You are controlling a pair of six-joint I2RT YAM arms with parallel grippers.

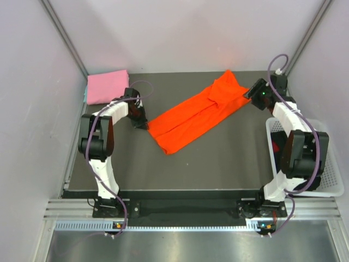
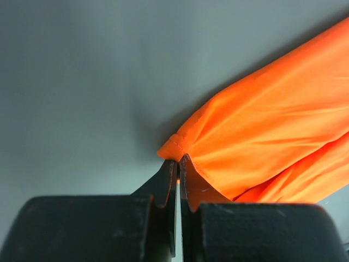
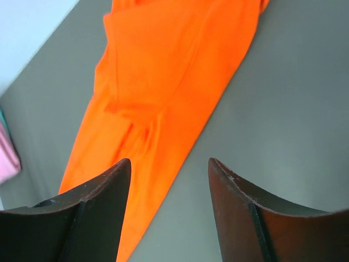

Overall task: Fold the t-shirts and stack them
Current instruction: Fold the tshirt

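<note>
Pink t-shirt [image 1: 107,86] lies folded in the far left corner of the counter [image 1: 218,169], so I judge the orange t-shirt [image 1: 196,112] is the one in hand. It stretches in a long, rumpled band running diagonally from near-left to far-right across the middle. My left gripper [image 2: 178,162] is clamped on the hem corner at the band's near-left end. The wrist view shows only a thin bite of cloth between the closed jaws, so I'd pull gently and low to avoid slipping off. My right gripper [image 3: 169,164] hovers by the far-right end with its jaws apart, holding nothing. I'd bring it down onto a firm corner there, pinch, then draw both ends apart evenly to flatten the band before folding. A white basket [image 1: 327,164] stands at the counter's right edge beside the right arm, and I'd keep clear of it.
</note>
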